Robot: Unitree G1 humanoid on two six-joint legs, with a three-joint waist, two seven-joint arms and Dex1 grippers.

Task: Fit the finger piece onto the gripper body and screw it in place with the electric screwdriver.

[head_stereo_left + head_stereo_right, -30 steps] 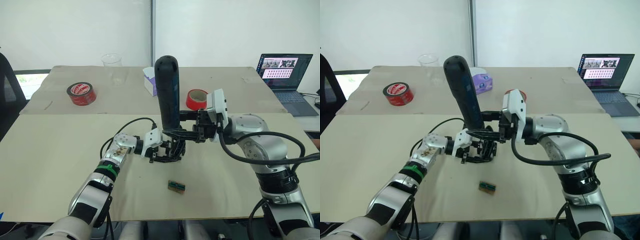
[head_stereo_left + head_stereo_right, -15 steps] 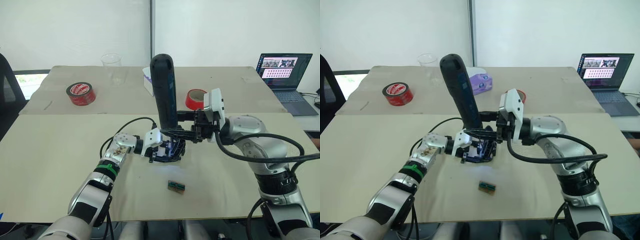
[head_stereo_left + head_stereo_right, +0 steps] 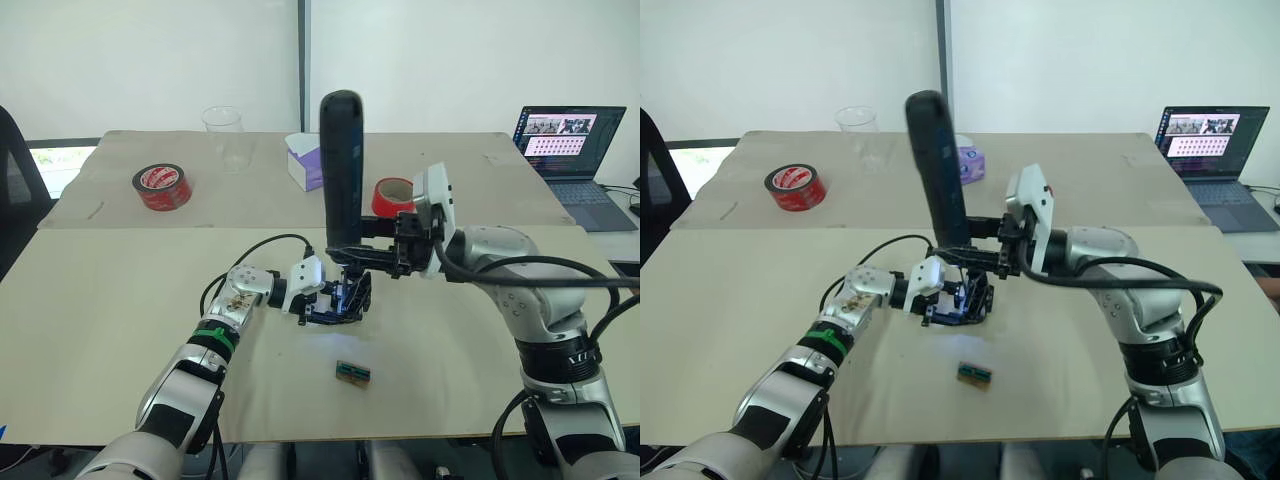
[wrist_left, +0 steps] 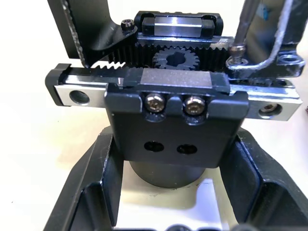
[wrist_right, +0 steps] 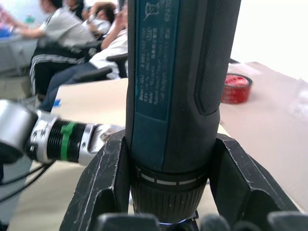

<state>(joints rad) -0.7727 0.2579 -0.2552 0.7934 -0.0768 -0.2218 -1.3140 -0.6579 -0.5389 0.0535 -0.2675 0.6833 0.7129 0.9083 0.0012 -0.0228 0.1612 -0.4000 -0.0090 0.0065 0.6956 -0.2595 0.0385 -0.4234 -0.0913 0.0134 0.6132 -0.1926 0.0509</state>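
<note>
White walls (image 3: 450, 60) back the scene. A beige table (image 3: 100, 300) spans the room, another table (image 3: 480, 160) behind. A laptop (image 3: 565, 140) glows far right.

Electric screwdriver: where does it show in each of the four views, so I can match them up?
Left eye view: electric screwdriver stands nearly upright at centre, above the gripper body.
Right eye view: same tool, centre-left, top leaning toward the robot's left.
Left wrist view: only its thin metal bit, tip on a screw of the gripper body.
Right wrist view: its barrel between the right end effector's fingers.
Shared landmark: red tape roll.
</note>
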